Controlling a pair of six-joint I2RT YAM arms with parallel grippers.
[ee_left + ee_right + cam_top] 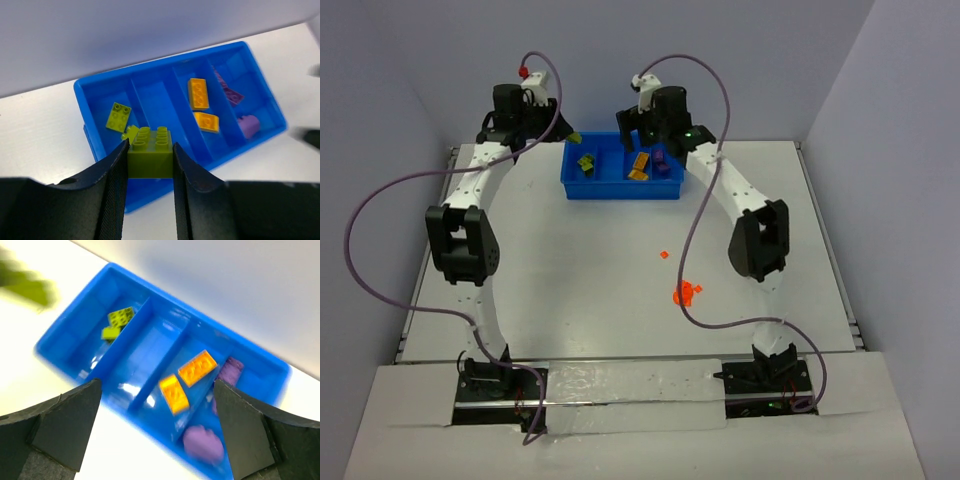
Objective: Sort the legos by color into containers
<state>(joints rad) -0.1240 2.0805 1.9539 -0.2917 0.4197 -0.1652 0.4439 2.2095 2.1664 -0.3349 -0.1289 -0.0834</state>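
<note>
The blue bin (pixel 620 191) stands at the far middle of the table. Its left compartment holds two olive-green bricks (pixel 119 116), the second (pixel 155 105) holds nothing, the third two yellow-orange bricks (pixel 198 93), the fourth purple bricks (pixel 248 125). My left gripper (pixel 572 138) is shut on an olive-green brick (pixel 150 152), held just off the bin's left end. My right gripper (pixel 638 135) hovers open and empty above the bin (pixel 150 355), over its yellow-orange bricks (pixel 174 393). Translucent orange-red bricks (pixel 687 292) lie in a small heap on the table.
One more small orange-red piece (pixel 663 255) lies alone on the table between the heap and the bin. Both arms arch over the table's sides, with purple cables looping off them. Walls close in the back and both sides.
</note>
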